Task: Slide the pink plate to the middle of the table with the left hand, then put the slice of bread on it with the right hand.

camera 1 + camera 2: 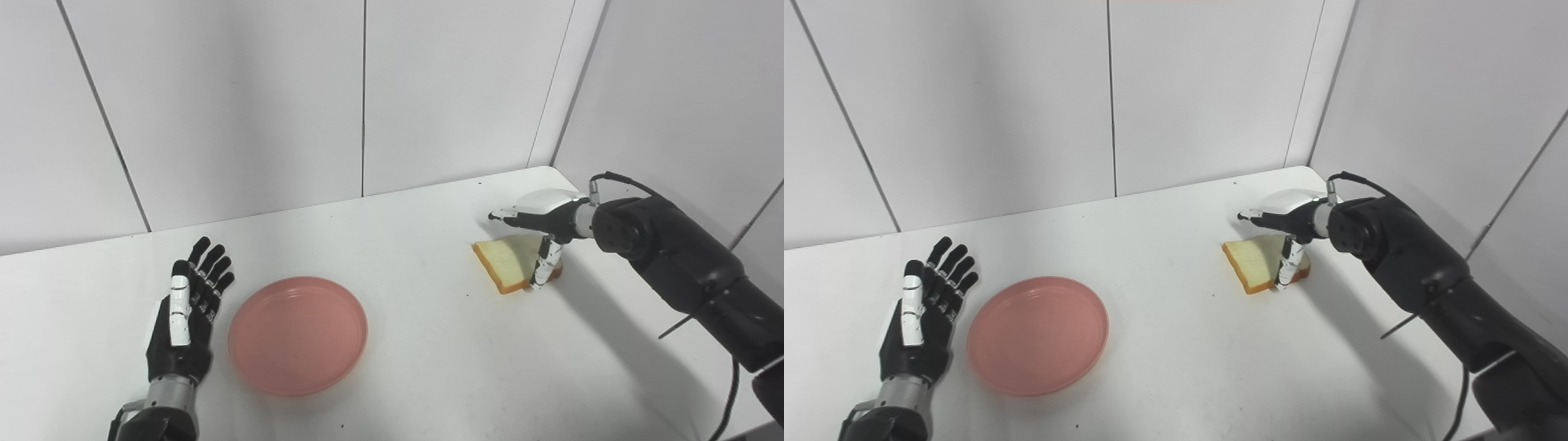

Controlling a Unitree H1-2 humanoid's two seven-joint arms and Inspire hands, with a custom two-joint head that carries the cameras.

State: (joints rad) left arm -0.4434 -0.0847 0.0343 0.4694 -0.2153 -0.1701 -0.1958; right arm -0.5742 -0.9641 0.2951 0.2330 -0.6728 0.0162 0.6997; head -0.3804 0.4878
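The pink plate (298,334) lies flat on the white table (441,367), left of the middle. Just to its left my left hand (187,312) rests open, palm side toward the plate, fingers stretched toward the back wall and apart from the rim. The slice of bread (505,260) lies at the right rear of the table. My right hand (542,217) hovers over it, fingers stretched out to the left above the slice and thumb (542,263) pointing down against its near right edge. The hand is not closed on the bread.
White wall panels (367,98) stand close behind the table and along its right side, meeting in a corner behind the bread. My right forearm (680,263) crosses above the table's right edge. Bare tabletop separates plate and bread.
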